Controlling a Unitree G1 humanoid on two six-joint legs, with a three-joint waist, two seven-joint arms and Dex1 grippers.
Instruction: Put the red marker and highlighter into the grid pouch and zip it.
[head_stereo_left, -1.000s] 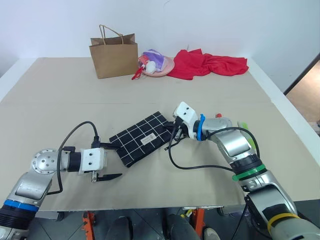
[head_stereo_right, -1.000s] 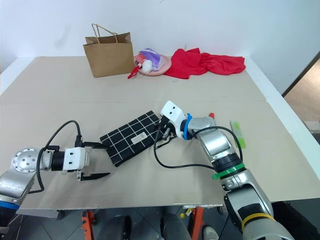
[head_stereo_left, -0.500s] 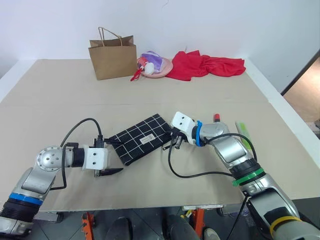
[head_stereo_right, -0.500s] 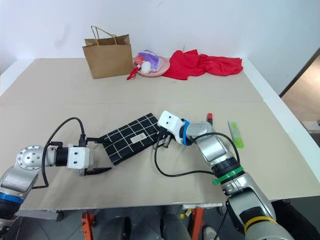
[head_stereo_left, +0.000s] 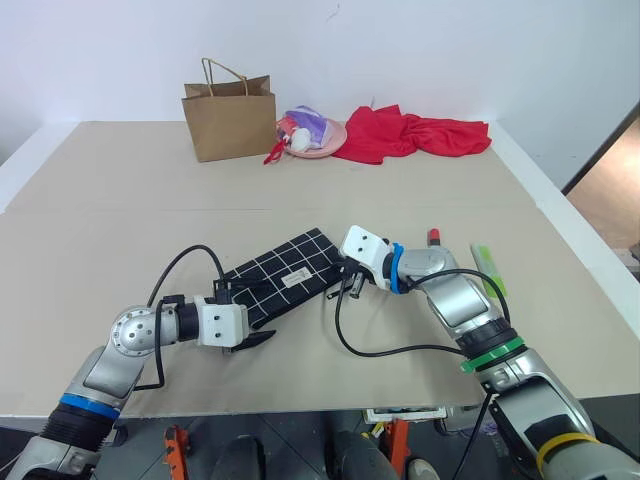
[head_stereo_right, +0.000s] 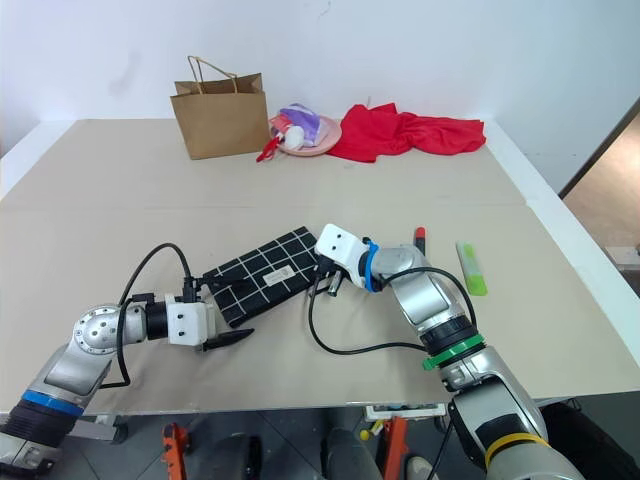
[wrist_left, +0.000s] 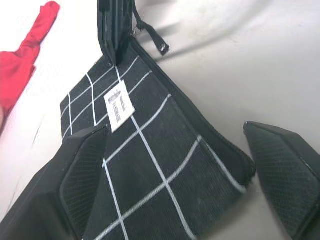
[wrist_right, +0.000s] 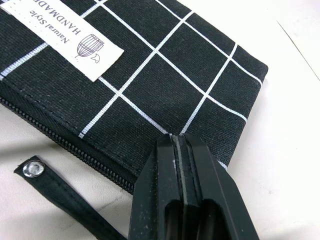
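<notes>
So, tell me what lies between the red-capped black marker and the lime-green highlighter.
Only bare tan tabletop separates red marker and highlighter, seen in the right eye view.

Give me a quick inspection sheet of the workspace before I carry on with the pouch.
Surface: tan table, flat.
Job's things: grid pouch flat at centre, zipper appears closed; red marker and highlighter lie outside it, to its right.
Clutter: brown paper bag, pink plate with toys, red cloth at the far edge.
Grippers: left tool open, straddling the pouch's near corner; right tool shut, at the pouch's far corner.
Cables: black cable loops on the table.
Surroundings: white wall; doorway at the right; floor, orange stands and someone's feet below the table.
</notes>
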